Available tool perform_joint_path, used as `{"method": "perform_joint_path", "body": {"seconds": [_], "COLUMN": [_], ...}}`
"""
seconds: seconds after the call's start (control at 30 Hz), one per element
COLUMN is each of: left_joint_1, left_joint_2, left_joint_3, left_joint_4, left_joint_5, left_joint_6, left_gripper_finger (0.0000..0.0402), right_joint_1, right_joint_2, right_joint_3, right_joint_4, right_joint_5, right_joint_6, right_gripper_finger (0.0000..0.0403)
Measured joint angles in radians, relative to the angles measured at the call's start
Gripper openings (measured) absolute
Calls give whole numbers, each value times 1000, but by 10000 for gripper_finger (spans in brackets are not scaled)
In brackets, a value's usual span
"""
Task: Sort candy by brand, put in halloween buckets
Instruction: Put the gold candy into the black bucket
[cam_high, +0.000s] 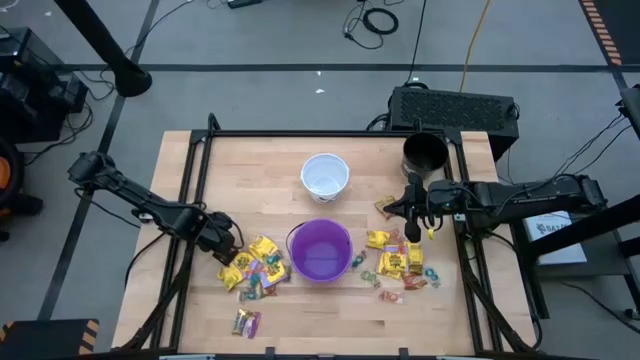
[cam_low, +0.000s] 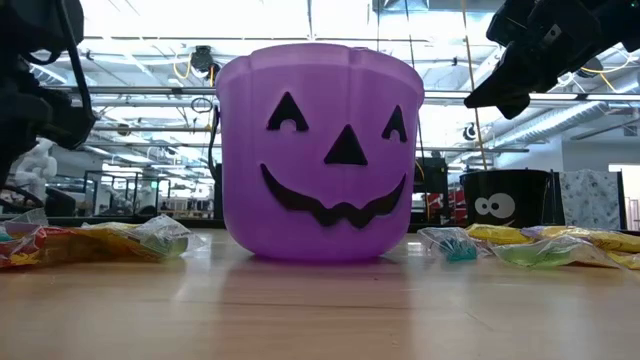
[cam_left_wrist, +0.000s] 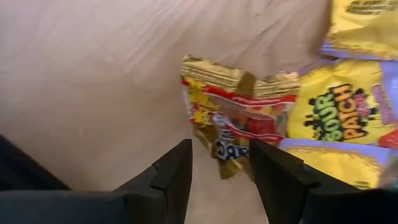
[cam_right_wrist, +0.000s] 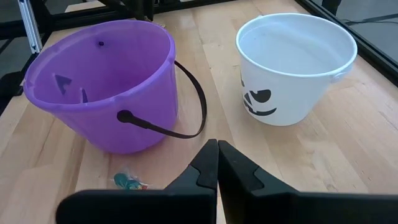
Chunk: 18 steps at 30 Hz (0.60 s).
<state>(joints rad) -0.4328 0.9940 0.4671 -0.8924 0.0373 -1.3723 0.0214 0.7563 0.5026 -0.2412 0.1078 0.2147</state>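
Three halloween buckets stand on their bases on the wooden table: white (cam_high: 325, 176), purple (cam_high: 320, 250) and black (cam_high: 425, 153). Candy lies in a pile left of the purple bucket (cam_high: 255, 270) and another to its right (cam_high: 400, 262). My left gripper (cam_left_wrist: 219, 167) points down over the left pile, open. Its fingertips stand on either side of the near end of a red-and-gold packet (cam_left_wrist: 233, 121) that lies flat beside yellow packets (cam_left_wrist: 339, 115). My right gripper (cam_right_wrist: 217, 163) hangs shut above the table between the right pile and the black bucket, holding nothing.
A black box with a ridged top (cam_high: 455, 108) sits beyond the far right corner. Black frame rails (cam_high: 200, 160) run along the table's sides. One or two packets (cam_high: 246, 322) lie near the front edge, and a blue-green sweet (cam_right_wrist: 127, 182) lies by the purple bucket.
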Motion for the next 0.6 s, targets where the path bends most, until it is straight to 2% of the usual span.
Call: {"method": "perform_joint_path", "body": {"seconds": [0.13, 0.3, 0.47, 0.6], "left_joint_1": [0, 0, 0, 0], "left_joint_2": [20, 44, 36, 11], "left_joint_3": [0, 0, 6, 88], "left_joint_4": [-2, 4, 59, 51], "left_joint_5": [28, 34, -8, -122], "left_joint_6": [24, 86, 131, 203], "left_gripper_finger": [115, 15, 5, 3], "right_joint_1": [0, 0, 0, 0], "right_joint_2": [0, 0, 0, 0], "right_joint_3": [0, 0, 0, 0], "right_joint_4": [1, 1, 0, 1], "right_joint_5": [0, 0, 0, 0], "right_joint_6": [1, 1, 1, -1], "right_gripper_finger": [0, 0, 0, 0]}}
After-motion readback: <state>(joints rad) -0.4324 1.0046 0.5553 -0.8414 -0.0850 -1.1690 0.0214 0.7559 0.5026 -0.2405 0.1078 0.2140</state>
